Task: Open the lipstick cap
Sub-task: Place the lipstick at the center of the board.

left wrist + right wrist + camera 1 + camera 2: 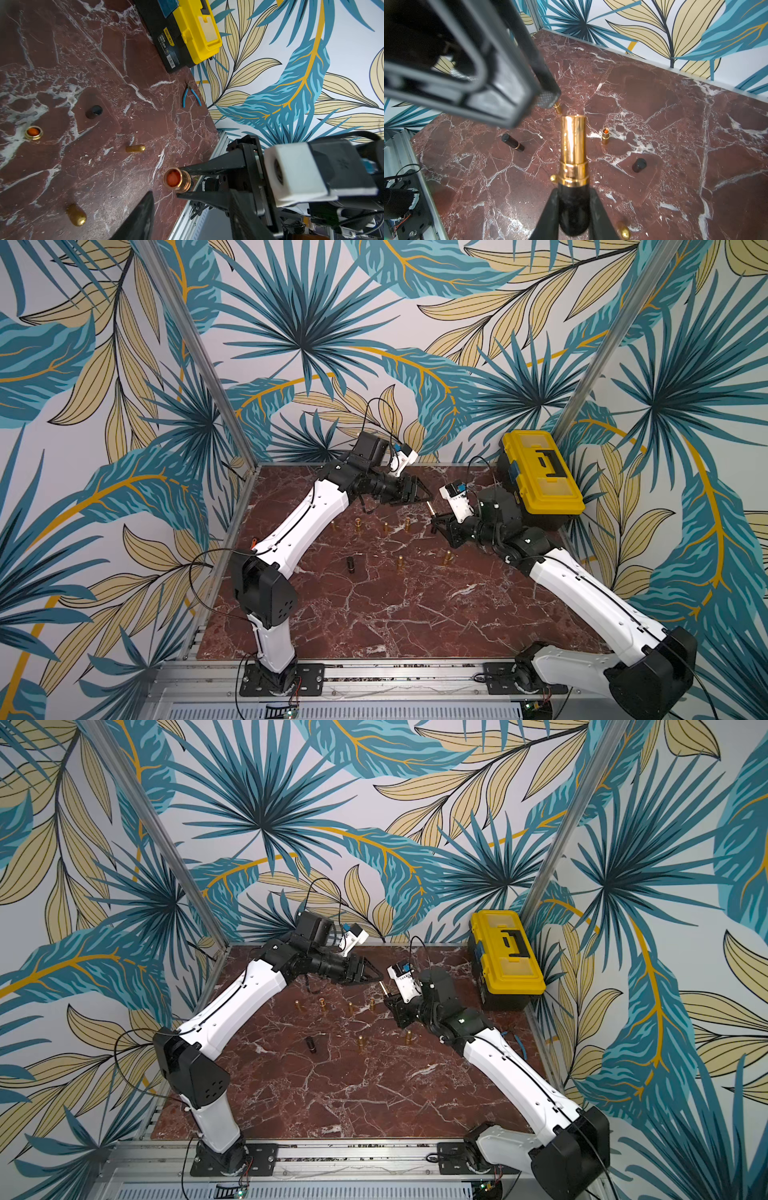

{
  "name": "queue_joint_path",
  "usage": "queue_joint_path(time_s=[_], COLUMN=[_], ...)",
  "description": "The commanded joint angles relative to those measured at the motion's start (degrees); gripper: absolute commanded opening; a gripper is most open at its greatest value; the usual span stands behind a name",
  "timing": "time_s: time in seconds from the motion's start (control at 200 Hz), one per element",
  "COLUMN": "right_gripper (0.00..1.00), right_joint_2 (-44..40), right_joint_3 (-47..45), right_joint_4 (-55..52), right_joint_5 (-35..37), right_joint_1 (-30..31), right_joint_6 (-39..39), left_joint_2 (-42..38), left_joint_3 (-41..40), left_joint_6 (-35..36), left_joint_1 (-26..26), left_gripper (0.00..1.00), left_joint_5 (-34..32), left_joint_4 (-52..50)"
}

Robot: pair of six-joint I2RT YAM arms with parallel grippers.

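Closest to our right wrist camera, the right gripper (572,195) is clamped on the black base of the lipstick (573,143). It is held in the air over the far middle of the table (675,128) with its bare gold tube aimed left, leaving that end free to be pulled. Our left gripper (428,499) hovers just beyond that tip, jaws parted around nothing we can see. A black cap (639,165) stands on the table nearby, so we judge the lipstick already opened.
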Motion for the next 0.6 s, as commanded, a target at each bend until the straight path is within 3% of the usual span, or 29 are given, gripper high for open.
queue_joint_path(time_s=[0.0,0.19,0.436,0.596], right_gripper=[0.17,0.17,0.17,0.18], right_joint_2=[0.36,0.64,1.22,1.46], right_joint_3=[1.42,1.5,2.09,2.3], right_joint_4=[0.73,0.78,-0.14,-0.05], right_joint_5=[-0.64,-0.3,0.86,1.38], right_joint_1=[0.74,1.54,2.15,2.25], right_joint_6=[-1.34,-1.69,-2.43,-2.4], left_joint_2=[1.06,2.16,2.87,2.56], left_joint_3=[0.45,0.46,0.39,0.34], left_joint_6=[1.27,1.67,2.28,2.3], left_joint_1=[-0.15,-0.3,-0.48,-0.48], left_gripper=[0.59,0.56,0.41,0.37], left_joint_5=[1.34,2.28,2.65,2.94], left_joint_4=[0.17,0.1,0.1,0.05])
